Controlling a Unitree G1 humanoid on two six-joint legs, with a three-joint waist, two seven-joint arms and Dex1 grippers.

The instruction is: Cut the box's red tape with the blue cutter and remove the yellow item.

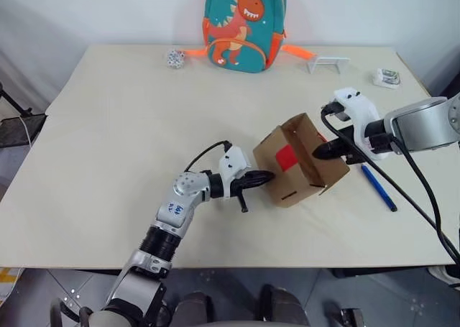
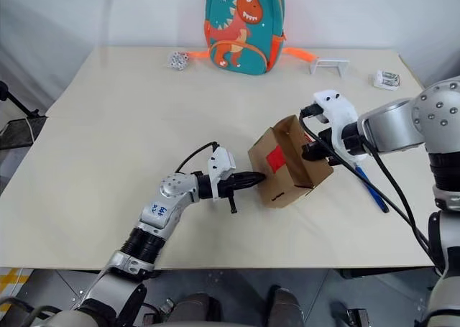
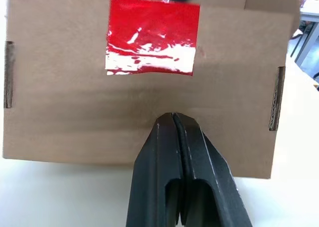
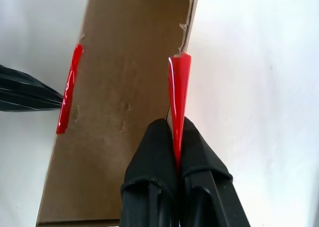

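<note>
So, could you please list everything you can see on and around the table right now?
Box: one, brown cardboard, tilted, centre-right of the table, flap open.
Red tape: one patch on the box side facing the left gripper; a strip also on the flap edge.
Blue cutter: one, blue, lying on the table right of the box.
Backpack: one, teal with an orange dinosaur, far edge.
Small speckled ball: one, white and dark, left of the backpack.
White stand: one, right of the backpack.
Small white object: one, far right corner.
Table: one, pale beige.
Left gripper: black, shut, tips against the box side.
Right gripper: black, shut on the box's flap.
</note>
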